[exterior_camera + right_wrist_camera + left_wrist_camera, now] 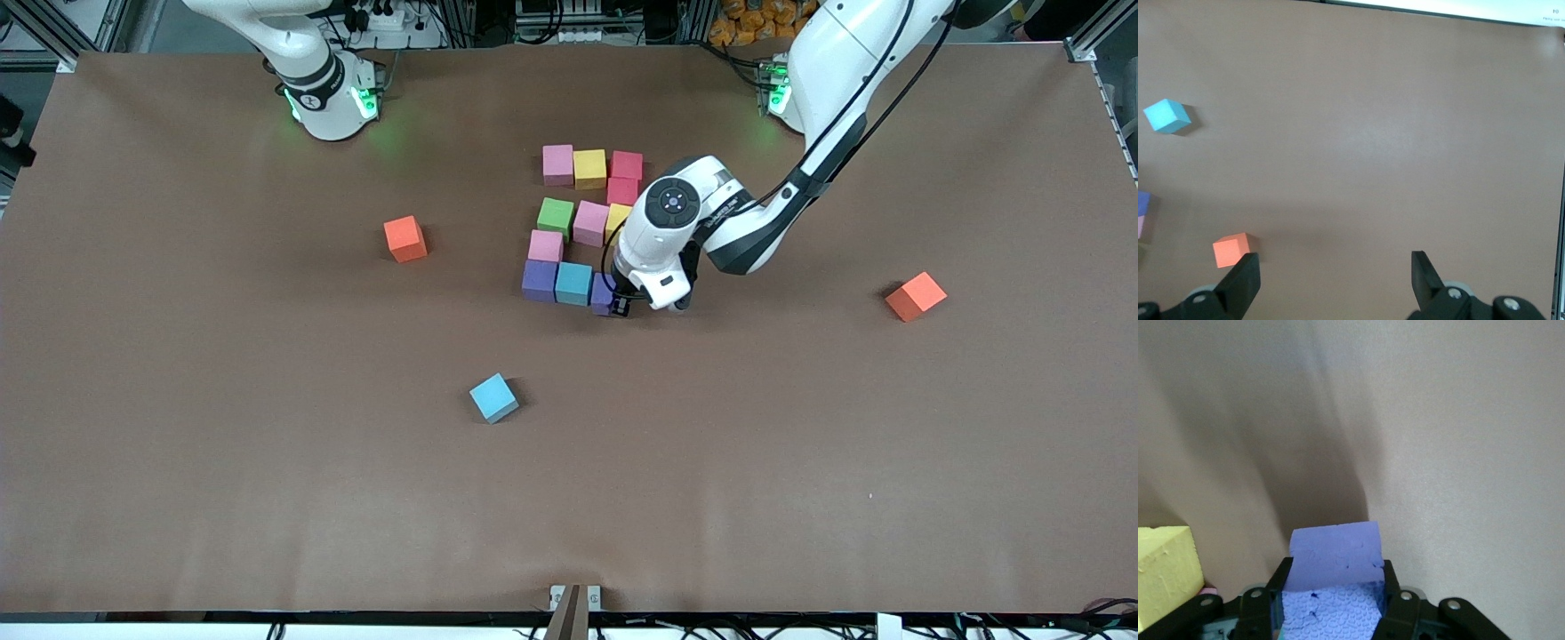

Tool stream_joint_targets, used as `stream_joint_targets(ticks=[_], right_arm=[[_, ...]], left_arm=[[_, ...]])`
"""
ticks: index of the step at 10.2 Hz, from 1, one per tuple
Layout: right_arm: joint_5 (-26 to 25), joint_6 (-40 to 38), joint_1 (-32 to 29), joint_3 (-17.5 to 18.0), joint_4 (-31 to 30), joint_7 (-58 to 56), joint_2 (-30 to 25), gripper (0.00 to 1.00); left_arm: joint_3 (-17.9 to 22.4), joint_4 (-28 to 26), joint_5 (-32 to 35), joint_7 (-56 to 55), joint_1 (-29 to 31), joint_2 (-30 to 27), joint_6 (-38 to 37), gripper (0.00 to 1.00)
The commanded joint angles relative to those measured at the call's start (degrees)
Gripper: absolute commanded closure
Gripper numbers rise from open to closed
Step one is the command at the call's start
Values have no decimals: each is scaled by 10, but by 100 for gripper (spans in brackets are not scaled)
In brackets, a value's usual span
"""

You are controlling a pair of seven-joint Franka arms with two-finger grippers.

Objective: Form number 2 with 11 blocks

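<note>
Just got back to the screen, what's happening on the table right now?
The left gripper is shut on a purple block, holding it at the end of the figure's row nearest the front camera, beside the light blue block and the other purple block. With it, the number 2 looks nearly complete. The right gripper is open and is moving high over the table. A stray blue cube and two orange cubes lie apart on the table.

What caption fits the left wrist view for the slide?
Left gripper shut on a purple block low over the brown table, yellow block beside it.
</note>
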Motion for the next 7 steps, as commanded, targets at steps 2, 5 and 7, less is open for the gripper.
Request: stream_joint_targets(ticks=[2, 5, 7], right_arm=[[32, -25, -3, 4, 76, 49, 62, 0], [42, -27, -2, 4, 64, 87, 63, 0], [43, -35, -7, 36, 57, 92, 64, 0]], left_arm=[[-13, -59, 8, 9, 14, -28, 53, 100], [-13, -70, 8, 8, 14, -23, 76, 100], [-13, -70, 8, 8, 14, -20, 80, 100]])
